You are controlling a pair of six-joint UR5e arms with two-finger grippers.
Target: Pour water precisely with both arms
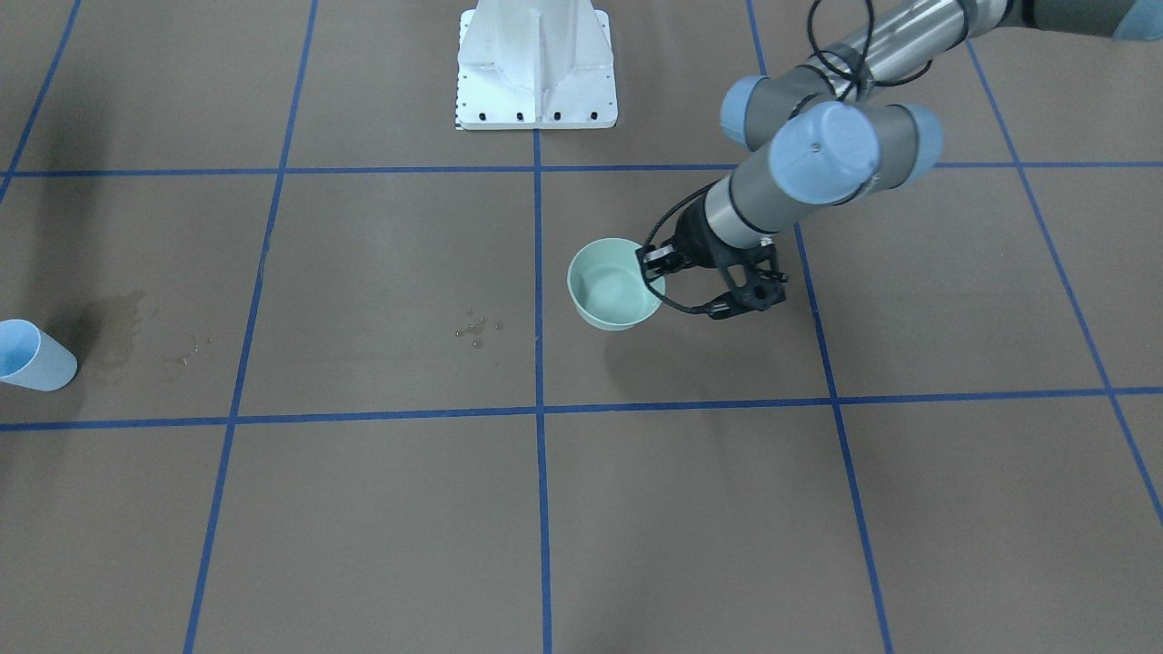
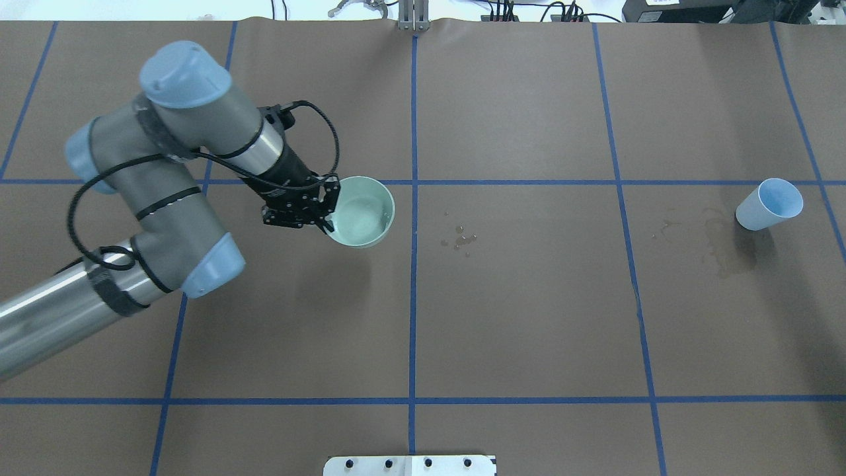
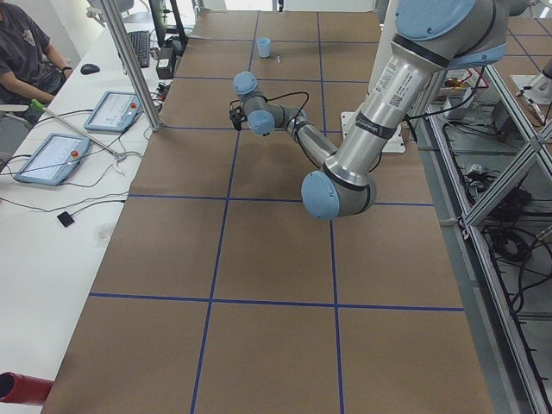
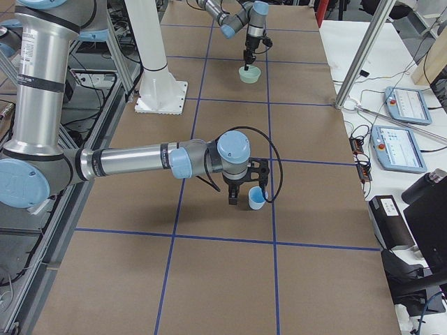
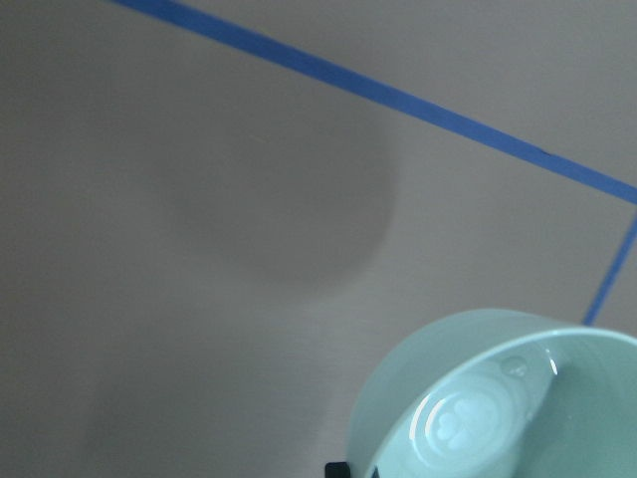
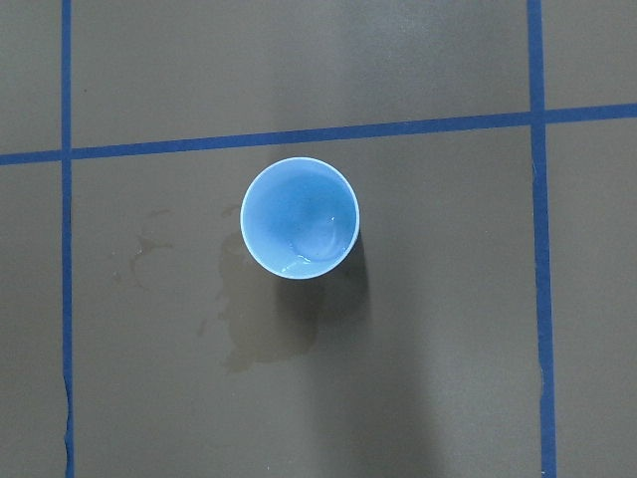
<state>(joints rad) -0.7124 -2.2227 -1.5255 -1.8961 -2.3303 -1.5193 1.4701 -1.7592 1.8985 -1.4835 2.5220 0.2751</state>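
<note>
My left gripper is shut on the near rim of a mint-green bowl and holds it just off the table, over its own shadow. In the left wrist view, faint water glints show at the bottom of the bowl. A light blue cup stands upright at the table's right end, with a small glint of water inside. My right gripper shows only in the exterior right view, by the cup. It is open.
Spilled drops lie near the table's middle. A wet patch spreads beside the cup. The white pedestal stands at the robot's side. A seated person and tablets are past the far edge.
</note>
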